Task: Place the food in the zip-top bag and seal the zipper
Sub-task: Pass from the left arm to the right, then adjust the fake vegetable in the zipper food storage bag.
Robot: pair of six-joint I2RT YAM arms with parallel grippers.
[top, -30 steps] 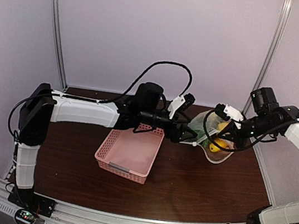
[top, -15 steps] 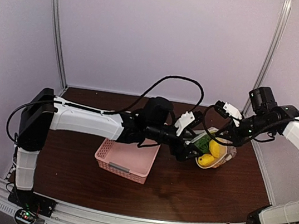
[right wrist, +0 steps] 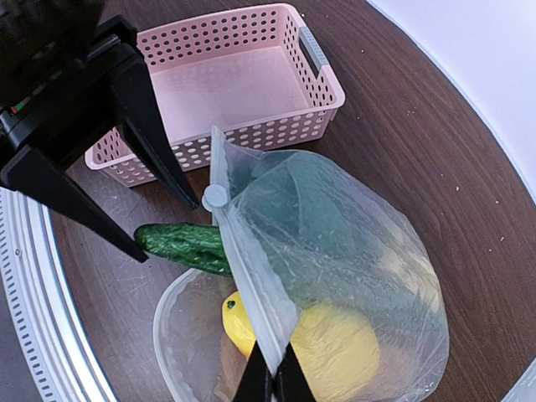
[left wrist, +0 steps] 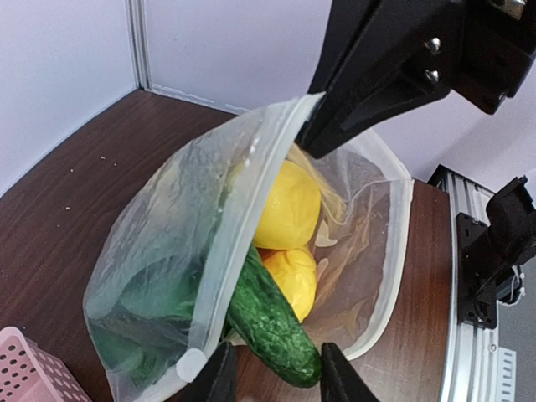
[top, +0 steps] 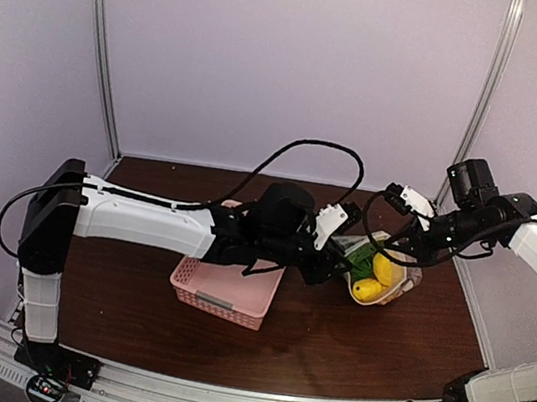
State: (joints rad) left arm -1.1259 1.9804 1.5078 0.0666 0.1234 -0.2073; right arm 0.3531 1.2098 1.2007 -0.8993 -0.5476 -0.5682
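Right gripper: closed on the zipper, pinching the strip and lifting one lip so the mouth gapes towards the left arm; judged to be holding the opening for loading.

Zip-top bag: sagging on the table just beside the pink basket, hung from that pinch; mouth unsealed.

Contents: two lemons and the green leafy vegetable lie inside; the cucumber is part-way in, its outer end projecting past the mouth.

Left gripper: jaws partly apart, one either side of the cucumber's projecting end; whether they bear on it cannot be told.

Assessment: the cucumber must go fully in before the zipper can close; the basket shows no food in view; sealing not yet begun.
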